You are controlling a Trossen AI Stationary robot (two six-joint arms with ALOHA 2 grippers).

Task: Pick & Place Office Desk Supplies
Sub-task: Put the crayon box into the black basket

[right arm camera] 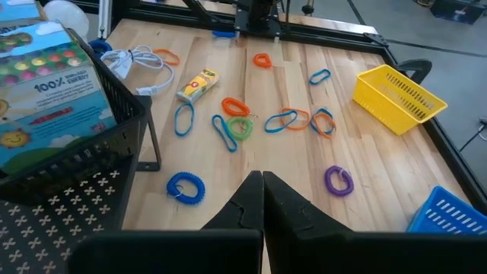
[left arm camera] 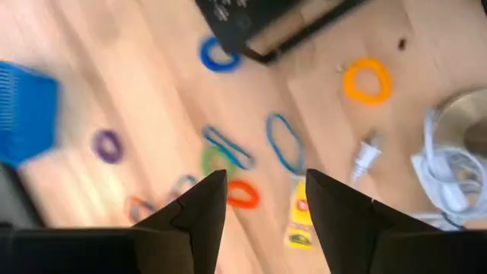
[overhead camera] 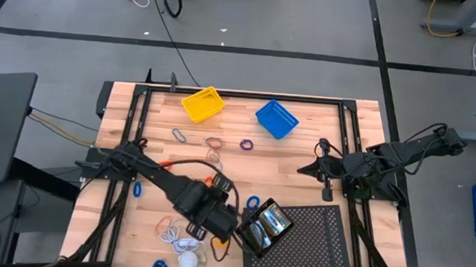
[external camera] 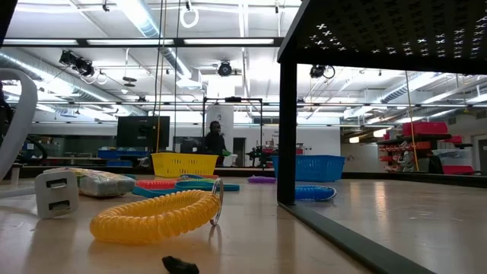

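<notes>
The crayon box [left arm camera: 299,222] lay flat on the wooden surface [left arm camera: 426,30], just beside an orange band [left arm camera: 243,195]. The left hand [left arm camera: 262,209] hovered above it, fingers parted and empty. Descending squarely astride the box's narrow sides seemed wisest. The right hand [right arm camera: 262,199], shut and empty, waited well apart.

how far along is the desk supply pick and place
Done: two colourful boxes sit in the black tray. In hand: nothing; the left gripper is open above the loops, the right gripper shut. Left: the crayon box, purple loop and blue loop lie loose.
</notes>
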